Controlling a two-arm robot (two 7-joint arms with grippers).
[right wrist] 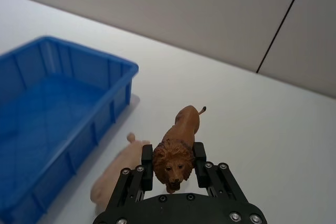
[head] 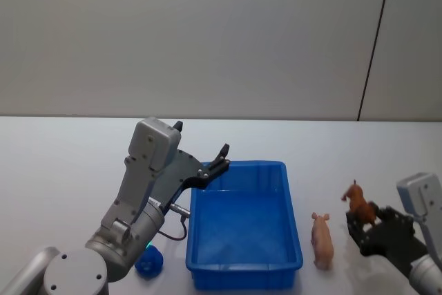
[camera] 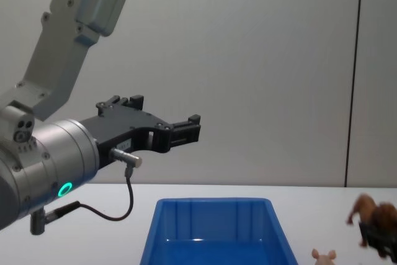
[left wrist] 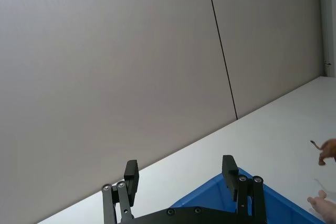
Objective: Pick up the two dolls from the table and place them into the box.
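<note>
The blue box (head: 238, 166) stands on the white table (head: 55, 170) in front of me. Right of it lies a pale pink doll (head: 322, 240), pig-shaped. Farther right, my right gripper (head: 363, 223) is shut on the orange-brown lion doll (head: 358, 200); in the right wrist view the fingers (right wrist: 147, 157) clamp the lion (right wrist: 185, 125) at its mane, with the pink doll (right wrist: 113, 177) and the box (right wrist: 113, 109) beside it. I cannot tell whether the lion's feet touch the table. My left gripper (head: 219, 157) hovers open and holding nothing over the box's far left corner.
A small blue object (head: 149, 262) lies on the table left of the box, by my left arm's base. A plain grey wall with a dark vertical seam (head: 376, 39) rises behind the table. The table extends widely to the left and behind the box.
</note>
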